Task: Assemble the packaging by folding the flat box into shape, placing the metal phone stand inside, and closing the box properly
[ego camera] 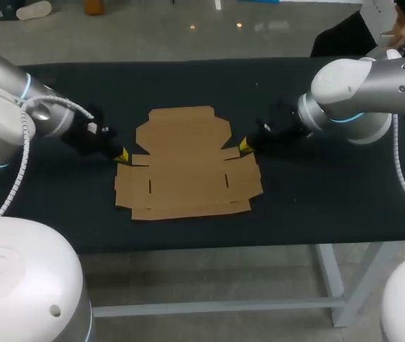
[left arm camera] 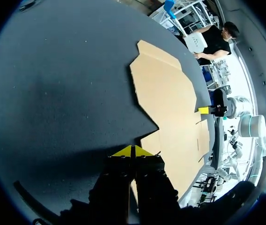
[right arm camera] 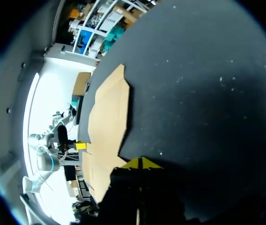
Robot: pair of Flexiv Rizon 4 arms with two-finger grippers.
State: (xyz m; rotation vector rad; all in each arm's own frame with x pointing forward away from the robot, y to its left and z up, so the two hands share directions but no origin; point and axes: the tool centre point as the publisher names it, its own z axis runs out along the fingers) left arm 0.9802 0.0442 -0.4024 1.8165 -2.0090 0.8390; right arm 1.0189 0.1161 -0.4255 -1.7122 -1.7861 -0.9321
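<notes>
In the middle of the black table point(ego camera: 188, 78) lies the box point(ego camera: 186, 164), a flat sheet of brown cardboard not yet folded. Its wider part, with two short slots cut in it, is on the side nearer the robot, and a narrower panel with angled corners points to the far side. Between the two parts a notch cuts in at each side edge, with a small flap beside it.

The left arm point(ego camera: 17, 114) comes in from the left and slopes down to the table. The left gripper point(ego camera: 122, 156) sits low at the notch on the box's left edge. In the left wrist view its two yellow tips are pressed together with only a thin line between them and nothing held. They rest on the dark cloth at the corner of the notch, and the cardboard point(left arm camera: 170, 103) spreads out ahead of them and to one side. Whether the tips touch the cardboard edge cannot be told.

The right arm point(ego camera: 366, 92) comes in from the right and slopes down the same way. The right gripper point(ego camera: 244, 146) is at the notch on the box's right edge, facing the left one across the sheet. In the right wrist view its yellow tips are also closed on each other, holding nothing, just beside the cardboard's edge point(right arm camera: 106, 122). Each wrist view shows the other gripper's yellow tip at the far side of the box.
</notes>
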